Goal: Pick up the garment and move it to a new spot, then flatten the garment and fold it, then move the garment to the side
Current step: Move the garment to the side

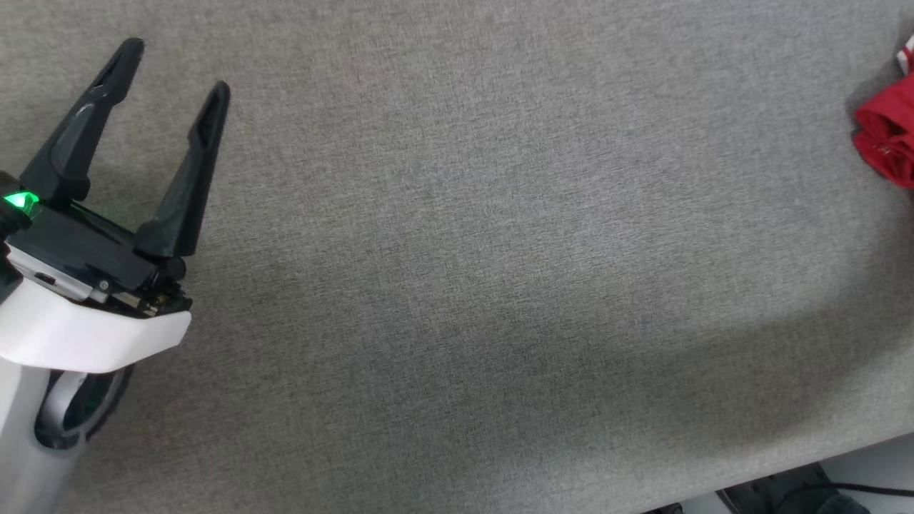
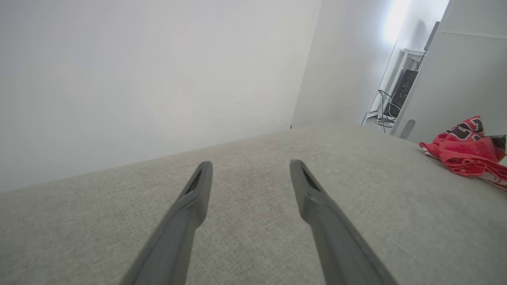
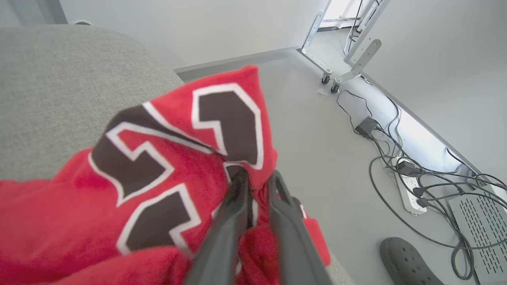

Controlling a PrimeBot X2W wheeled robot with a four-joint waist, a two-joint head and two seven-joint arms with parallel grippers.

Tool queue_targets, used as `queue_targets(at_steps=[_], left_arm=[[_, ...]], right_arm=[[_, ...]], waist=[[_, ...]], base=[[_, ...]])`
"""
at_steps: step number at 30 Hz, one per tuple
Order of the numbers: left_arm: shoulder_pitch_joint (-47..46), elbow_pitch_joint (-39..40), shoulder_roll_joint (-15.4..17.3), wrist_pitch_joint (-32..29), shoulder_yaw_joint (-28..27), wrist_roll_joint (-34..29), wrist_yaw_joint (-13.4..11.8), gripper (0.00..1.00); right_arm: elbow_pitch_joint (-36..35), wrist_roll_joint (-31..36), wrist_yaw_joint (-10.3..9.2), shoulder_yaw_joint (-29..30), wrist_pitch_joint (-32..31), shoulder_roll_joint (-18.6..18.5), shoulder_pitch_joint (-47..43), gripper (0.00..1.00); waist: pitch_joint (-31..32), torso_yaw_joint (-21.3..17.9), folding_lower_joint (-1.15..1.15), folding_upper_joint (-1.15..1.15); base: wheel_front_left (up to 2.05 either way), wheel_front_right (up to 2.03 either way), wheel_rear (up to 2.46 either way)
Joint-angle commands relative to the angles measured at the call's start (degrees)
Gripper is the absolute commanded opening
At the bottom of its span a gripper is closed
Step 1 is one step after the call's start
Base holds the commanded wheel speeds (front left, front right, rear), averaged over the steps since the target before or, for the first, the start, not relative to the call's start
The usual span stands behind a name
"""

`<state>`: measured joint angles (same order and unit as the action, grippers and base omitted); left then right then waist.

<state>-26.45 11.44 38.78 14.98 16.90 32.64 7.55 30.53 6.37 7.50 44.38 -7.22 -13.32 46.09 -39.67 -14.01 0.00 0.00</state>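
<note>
The garment [image 1: 885, 139] is a crumpled red heap at the far right edge of the grey cloth-covered table [image 1: 457, 250]. In the right wrist view the garment [image 3: 158, 170] shows dark numbers outlined in white, and a fold of it rises around my right gripper [image 3: 258, 176]. Its two fingers stand close together with red cloth pinched in the narrow gap. My left gripper [image 1: 178, 68] hovers open over the bare left side of the table, far from the garment [image 2: 463, 152]. Nothing is between the left gripper's [image 2: 250, 164] fingers.
The table's near edge runs along the lower right [image 1: 785, 464]. Beyond the table's end lies grey floor with a power strip [image 3: 408, 190], tangled cables, a dark shoe [image 3: 404, 261] and wheeled frame legs [image 3: 328, 77]. A white wall [image 2: 138, 79] stands behind the table.
</note>
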Motion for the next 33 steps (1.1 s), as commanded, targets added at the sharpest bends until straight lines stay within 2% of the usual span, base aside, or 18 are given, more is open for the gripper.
queue_targets(at_steps=[1,7,13,20,26,33], left_arm=[[0.89,-0.3,-0.48,0.26,-0.47,0.29,-0.14,1.0],[3.23,-1.61,-4.25,0.27,-1.88,0.38,-0.14,1.0],[6.96,-4.38,-9.05,0.26,-2.76,-0.13,-0.14,1.0],[13.66,-9.26,-14.11,0.26,-4.73,-0.17,-0.15,1.0],[19.03,-14.26,-16.98,0.27,-6.56,-0.66,-0.15,1.0],[23.24,-17.6,-19.37,0.27,-9.15,-1.52,-0.15,1.0]], right_arm=[[0.71,0.48,-0.02,-0.54,0.89,0.11,-0.26,1.0],[2.29,-0.17,-0.02,-4.81,2.96,-2.21,-3.47,1.0],[1.29,-2.89,-0.02,-14.91,4.02,-3.74,-8.85,1.0],[-0.91,-7.74,-0.02,-23.56,7.28,-2.26,-15.88,1.0],[-1.42,-11.09,-0.02,-30.75,12.34,-1.65,-21.28,1.0],[-1.4,-14.56,-0.02,-35.92,17.88,0.63,-25.78,1.0]], waist=[[0.82,0.12,0.0,0.0],[5.78,1.49,0.0,0.0],[11.98,4.26,0.0,0.0],[20.08,8.25,0.0,0.0],[26.59,11.55,0.0,0.0],[31.7,14.39,0.0,0.0]], base=[[0.0,0.0,0.0],[0.0,0.0,0.0],[0.0,0.0,0.0],[0.0,0.0,0.0],[0.0,0.0,0.0],[0.0,0.0,0.0]])
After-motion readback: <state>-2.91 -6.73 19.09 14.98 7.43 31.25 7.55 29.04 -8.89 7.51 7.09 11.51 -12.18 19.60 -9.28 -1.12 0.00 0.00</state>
